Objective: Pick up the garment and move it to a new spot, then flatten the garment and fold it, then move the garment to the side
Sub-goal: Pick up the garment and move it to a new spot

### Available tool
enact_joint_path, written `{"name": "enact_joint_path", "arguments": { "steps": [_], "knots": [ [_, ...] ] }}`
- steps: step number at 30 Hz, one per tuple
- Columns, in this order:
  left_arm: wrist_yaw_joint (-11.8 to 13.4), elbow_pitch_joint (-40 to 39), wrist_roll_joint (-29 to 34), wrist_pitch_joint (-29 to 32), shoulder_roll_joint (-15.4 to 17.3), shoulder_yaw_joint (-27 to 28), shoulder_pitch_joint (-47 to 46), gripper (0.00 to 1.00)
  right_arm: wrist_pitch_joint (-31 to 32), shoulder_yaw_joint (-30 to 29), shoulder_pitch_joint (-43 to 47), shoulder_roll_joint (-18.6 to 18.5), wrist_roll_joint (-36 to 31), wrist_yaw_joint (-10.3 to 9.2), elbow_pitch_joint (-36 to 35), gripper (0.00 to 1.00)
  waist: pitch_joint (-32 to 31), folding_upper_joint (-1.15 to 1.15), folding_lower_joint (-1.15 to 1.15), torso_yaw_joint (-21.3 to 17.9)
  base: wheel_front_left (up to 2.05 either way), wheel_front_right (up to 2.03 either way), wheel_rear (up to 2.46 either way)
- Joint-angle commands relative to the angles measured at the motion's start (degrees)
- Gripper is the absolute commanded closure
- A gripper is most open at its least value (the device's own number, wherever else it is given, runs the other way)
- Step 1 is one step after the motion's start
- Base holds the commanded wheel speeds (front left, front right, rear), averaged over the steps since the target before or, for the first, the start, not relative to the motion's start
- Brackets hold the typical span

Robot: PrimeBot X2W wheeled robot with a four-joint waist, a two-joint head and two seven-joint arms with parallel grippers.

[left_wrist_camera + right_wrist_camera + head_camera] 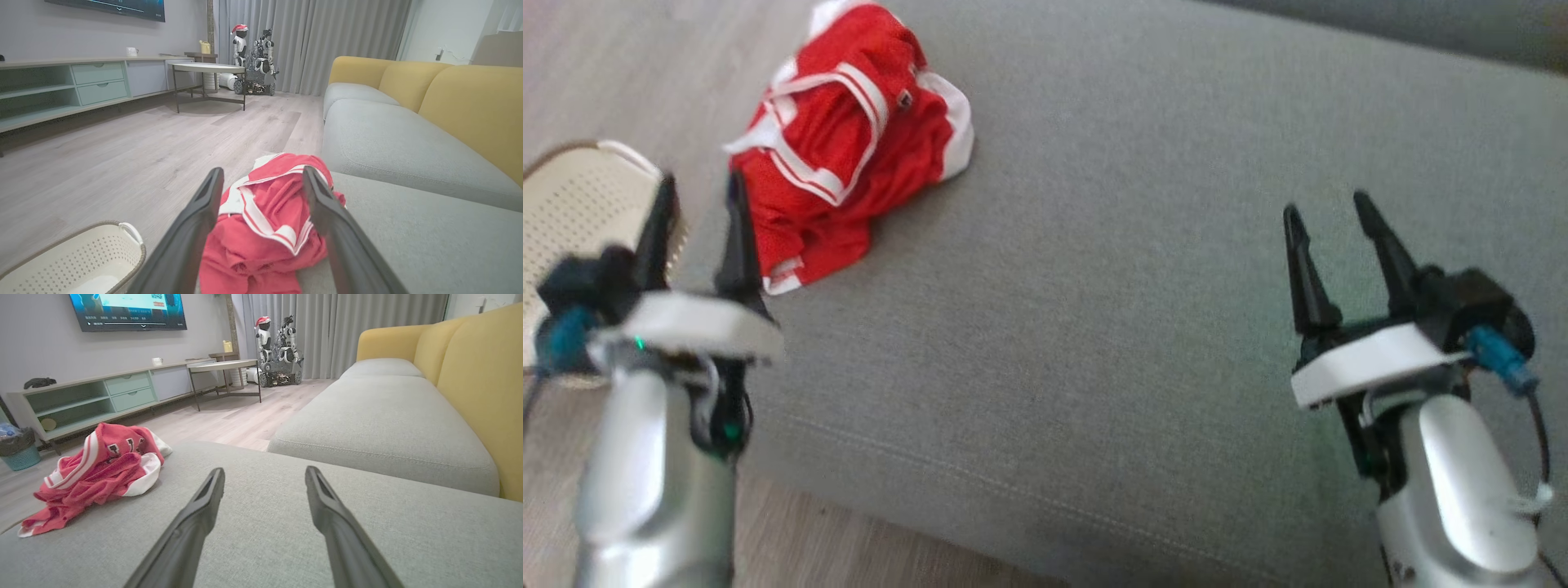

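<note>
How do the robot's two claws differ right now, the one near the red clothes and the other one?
The left gripper sits close beside the red garment, which lies straight ahead of it in its wrist view; the right gripper is far from it, over bare grey sofa cushion. The left gripper is at the cushion's edge, near a cream basket; the right gripper is well in over the cushion. Both are open and hold nothing.

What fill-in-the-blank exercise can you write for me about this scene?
1. The crumpled garment is mainly ____ with white trim.
2. Of the left gripper and the right gripper, the ____ one is nearer to it.
3. Both grippers' jaws are ____.
4. The perforated basket stands on the wooden ____.
Missing words: red, left, open, floor.
</note>
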Motion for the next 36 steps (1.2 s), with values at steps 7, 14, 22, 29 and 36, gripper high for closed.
{"name": "enact_joint_path", "arguments": {
  "steps": [7,14,22,29,36],
  "knots": [
    [-1.66,8.66,-5.24,0.78,4.77,2.89,-16.19,0.0,2.11,1.14,-6.59,-0.24,-3.19,-0.04,-6.36,0.0,11.99,0.0,0.0,-4.65,0.0,0.0,0.0],
    [-2.36,20.88,-10.37,0.47,7.7,1.1,-27.2,0.0,2.99,0.17,-8.76,-0.24,-4.63,-0.04,-8.94,0.0,17.99,0.0,0.0,-6.34,0.0,0.0,0.0],
    [-2.41,30.9,-20.83,1.45,10.18,-8.53,-34.32,0.0,3.39,-0.27,-10.4,-0.24,-5.32,-0.04,-10.11,0.0,21.53,0.0,0.0,-6.67,0.0,0.0,0.0],
    [-2.42,36.57,-25.26,2.17,11.85,-14.97,-36.48,1.0,3.53,-0.27,-10.95,-0.24,-5.71,-0.04,-10.16,0.0,21.47,0.0,0.0,-6.65,0.0,0.0,0.0],
    [-2.42,38.77,-23.64,-0.44,13.54,-17.22,-37.33,1.0,3.21,-0.75,-10.28,-0.24,-5.58,-0.04,-9.63,0.0,19.15,0.0,0.0,-6.26,0.0,0.0,0.0]
  ]
}}
